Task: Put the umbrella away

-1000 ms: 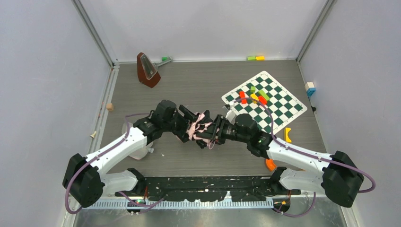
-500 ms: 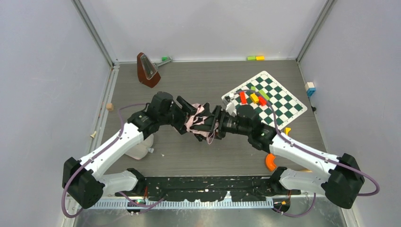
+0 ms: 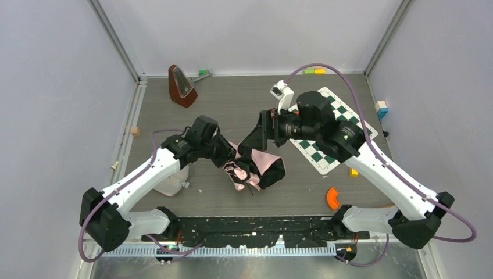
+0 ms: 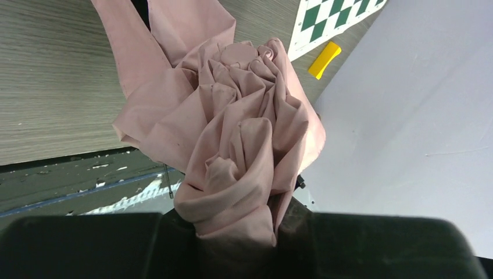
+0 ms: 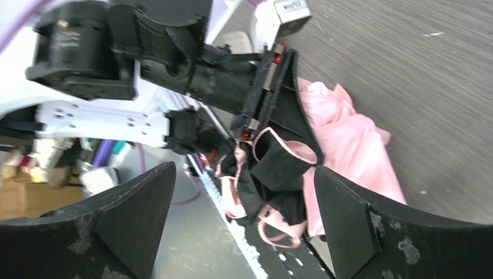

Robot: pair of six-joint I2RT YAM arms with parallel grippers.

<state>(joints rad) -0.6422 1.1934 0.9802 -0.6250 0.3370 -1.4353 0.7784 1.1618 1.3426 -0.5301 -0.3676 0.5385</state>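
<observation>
The crumpled pink-and-black umbrella (image 3: 258, 168) is held up over the middle of the grey table (image 3: 232, 104), its pale fabric pinched tight in the left gripper (image 4: 235, 232); the right gripper (image 5: 244, 186) hangs just above, jaws spread wide, holding nothing

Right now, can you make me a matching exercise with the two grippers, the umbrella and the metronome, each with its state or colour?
Column one:
1. left gripper
2. right gripper
3. umbrella
4. metronome

Column two:
a. brown, standing upright
b. open wide
c. shut on pink fabric
d. crumpled, pink and black

Pairs: 1-c, 2-b, 3-d, 4-a
</observation>
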